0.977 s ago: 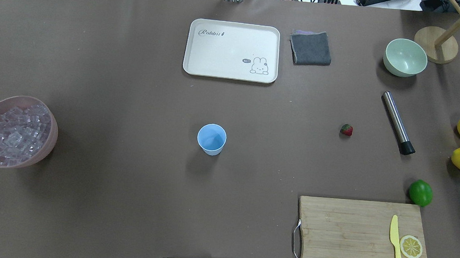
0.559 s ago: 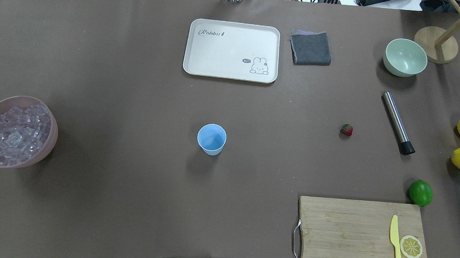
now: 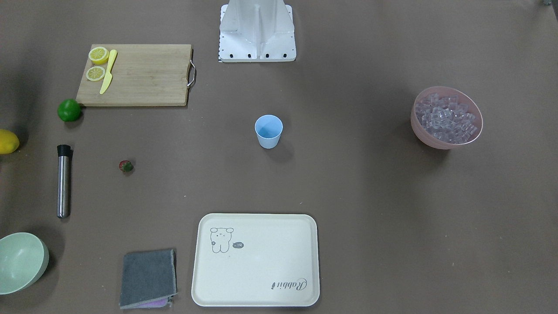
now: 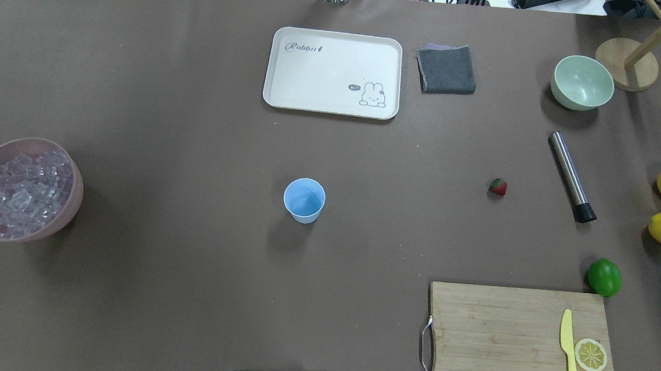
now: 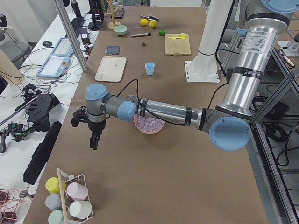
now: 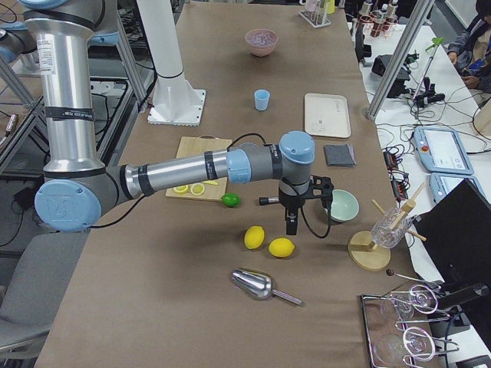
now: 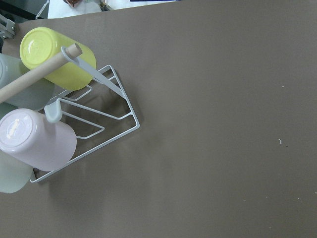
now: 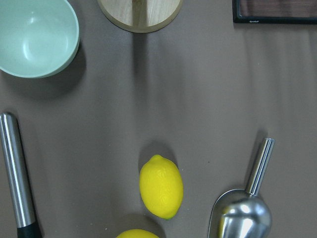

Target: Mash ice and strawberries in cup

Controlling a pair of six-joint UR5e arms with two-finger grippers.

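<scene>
Standing upright at mid-table, the cup [image 4: 304, 200] is apart from everything else. The strawberry [image 4: 498, 187] lies on bare table toward the robot's right, between the cup and a metal rod [image 4: 567, 167] with a black end. The ice [image 4: 19, 193] is heaped in a pink bowl [image 4: 76, 191] at the table's left side, well apart from the cup. The left gripper [image 5: 94, 139] hangs fingers-down over bare table beyond the pink bowl, near a rack of plastic cups [image 5: 70, 198]. It shows only in the side view, so I cannot tell whether its fingers are apart or together. The right gripper [image 6: 291, 222] hangs fingers-down at the table's right end, near two lemons [image 6: 255, 237] and a pale green bowl [image 6: 341, 205]. It too shows only from the side, so its finger state cannot be told. A lime [image 4: 604, 277] sits at the corner of a cutting board [image 4: 494, 342] that carries a yellow knife [image 4: 568, 353] and two lemon slices [image 4: 590, 355]. A tray [image 4: 332, 72] and a folded grey cloth [image 4: 446, 69] lie toward the far edge.
</scene>
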